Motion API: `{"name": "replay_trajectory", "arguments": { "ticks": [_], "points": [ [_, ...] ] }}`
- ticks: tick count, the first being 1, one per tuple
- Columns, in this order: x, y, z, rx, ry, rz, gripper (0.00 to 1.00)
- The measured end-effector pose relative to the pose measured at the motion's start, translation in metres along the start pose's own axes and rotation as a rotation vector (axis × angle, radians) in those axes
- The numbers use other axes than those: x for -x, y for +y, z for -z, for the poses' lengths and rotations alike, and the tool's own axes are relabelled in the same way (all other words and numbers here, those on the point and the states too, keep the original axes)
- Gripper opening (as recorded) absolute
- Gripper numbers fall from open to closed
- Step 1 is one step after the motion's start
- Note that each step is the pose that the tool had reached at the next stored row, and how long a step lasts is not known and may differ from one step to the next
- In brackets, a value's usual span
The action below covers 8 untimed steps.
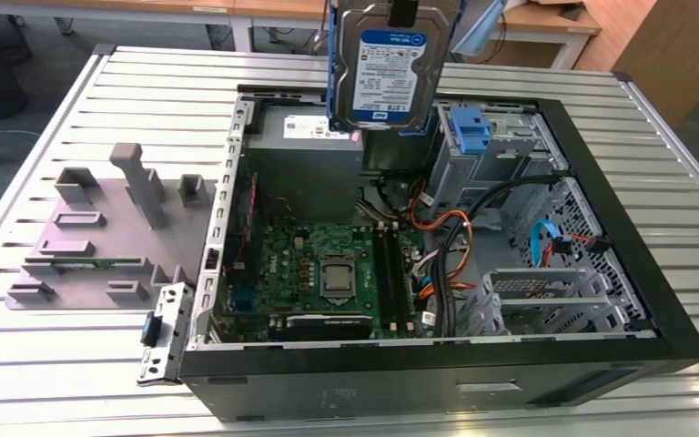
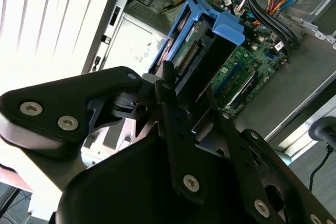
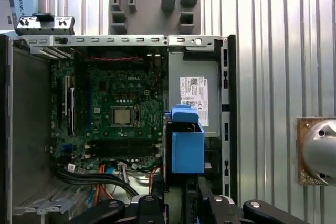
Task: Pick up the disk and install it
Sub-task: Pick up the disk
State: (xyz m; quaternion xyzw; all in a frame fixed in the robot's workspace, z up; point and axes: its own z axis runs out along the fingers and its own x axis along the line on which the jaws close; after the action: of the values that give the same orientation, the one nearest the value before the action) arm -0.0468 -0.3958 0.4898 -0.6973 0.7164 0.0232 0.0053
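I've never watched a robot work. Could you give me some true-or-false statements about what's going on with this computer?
1. The hand grips the disk. True.
2. The disk lies flat on the table. False: it is held upright in the air above the computer case.
3. The computer case is closed up. False: its side is open and the motherboard shows.
4. A grey holder block sits on the table beside the case, at the exterior view's left. True.
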Motion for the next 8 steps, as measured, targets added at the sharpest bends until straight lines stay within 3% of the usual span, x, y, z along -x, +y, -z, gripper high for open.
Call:
{"name": "replay_trajectory", "arguments": {
  "ticks": [8],
  "points": [
    [-0.0092,-0.0009,0.0004,-0.0001,0.0053,0.0,0.35]
  ]
}}
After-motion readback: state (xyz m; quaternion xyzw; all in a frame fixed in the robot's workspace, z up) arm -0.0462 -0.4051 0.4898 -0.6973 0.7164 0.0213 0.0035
